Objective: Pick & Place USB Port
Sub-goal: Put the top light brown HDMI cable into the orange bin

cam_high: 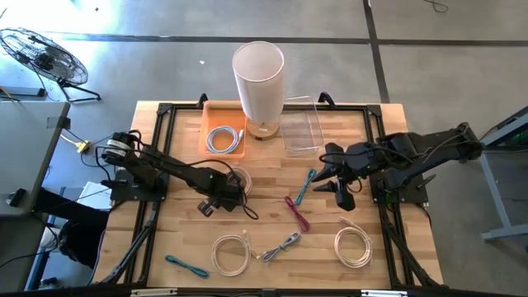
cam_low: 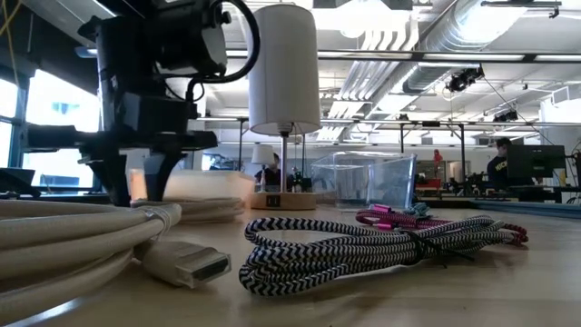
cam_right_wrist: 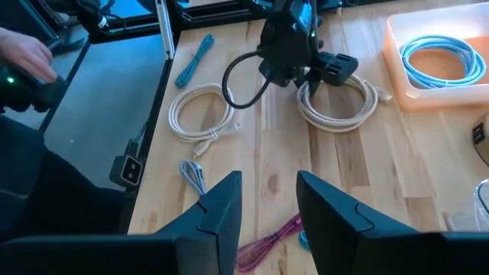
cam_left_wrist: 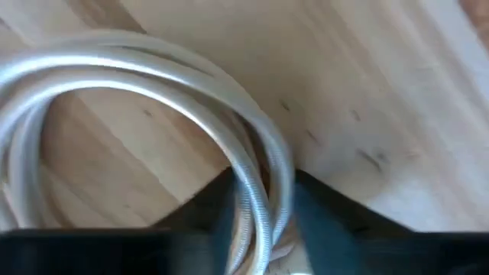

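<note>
On table centre | left hand [cam_left_wrist: 260, 221] astride white cable [cam_left_wrist: 229, 137] | no legible writing

A white table lamp [cam_high: 259, 78] stands beside a clear plastic bin [cam_high: 301, 130]; a floor fan [cam_high: 45, 56] sits apart.

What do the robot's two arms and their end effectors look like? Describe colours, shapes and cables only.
Both arms are black and jointed, bolted to black frames at the table's sides. The left arm carries a looping black cable near its wrist. The right arm is equally dark. The left end effector and the right end effector each end in two dark, flat, angular fingers.
</note>
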Controlling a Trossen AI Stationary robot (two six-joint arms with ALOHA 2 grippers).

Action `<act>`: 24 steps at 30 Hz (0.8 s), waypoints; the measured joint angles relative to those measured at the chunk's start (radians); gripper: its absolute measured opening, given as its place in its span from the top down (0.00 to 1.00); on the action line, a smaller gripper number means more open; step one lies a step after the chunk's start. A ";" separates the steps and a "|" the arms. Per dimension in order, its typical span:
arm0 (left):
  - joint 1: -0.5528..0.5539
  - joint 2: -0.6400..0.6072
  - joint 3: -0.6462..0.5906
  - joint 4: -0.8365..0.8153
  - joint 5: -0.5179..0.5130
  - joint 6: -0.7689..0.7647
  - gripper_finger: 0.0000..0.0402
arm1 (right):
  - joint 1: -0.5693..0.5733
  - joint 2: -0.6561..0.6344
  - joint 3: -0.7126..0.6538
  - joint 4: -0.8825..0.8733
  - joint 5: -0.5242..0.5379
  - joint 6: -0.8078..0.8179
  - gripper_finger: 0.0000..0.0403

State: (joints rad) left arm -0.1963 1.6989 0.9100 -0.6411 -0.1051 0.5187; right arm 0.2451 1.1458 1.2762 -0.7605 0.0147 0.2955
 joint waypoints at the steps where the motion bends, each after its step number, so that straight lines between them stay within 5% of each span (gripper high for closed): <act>1: 0.000 0.000 0.000 -0.006 0.024 0.001 0.82 | 0.000 0.000 0.000 0.001 0.000 0.000 0.71; 3: 0.021 0.000 0.000 -0.010 0.109 0.000 0.93 | 0.000 0.000 0.000 0.005 0.002 -0.004 0.71; 5: 0.040 0.002 0.000 -0.012 0.195 -0.048 0.93 | 0.000 0.000 0.000 0.005 0.002 -0.005 0.71; 13: 0.038 -0.083 0.009 -0.071 0.208 -0.197 0.93 | 0.000 0.000 0.000 0.001 0.002 -0.008 0.71; 19: -0.008 -0.209 0.168 -0.290 0.117 -0.246 0.93 | 0.000 0.000 0.000 -0.012 0.001 -0.009 0.71; 24: -0.049 -0.257 0.355 -0.546 -0.062 -0.279 0.93 | 0.000 0.000 -0.008 -0.020 0.002 -0.038 0.71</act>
State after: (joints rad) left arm -0.2455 1.4414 1.2647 -1.1868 -0.1672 0.2395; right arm 0.2451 1.1461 1.2685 -0.7807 0.0164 0.2577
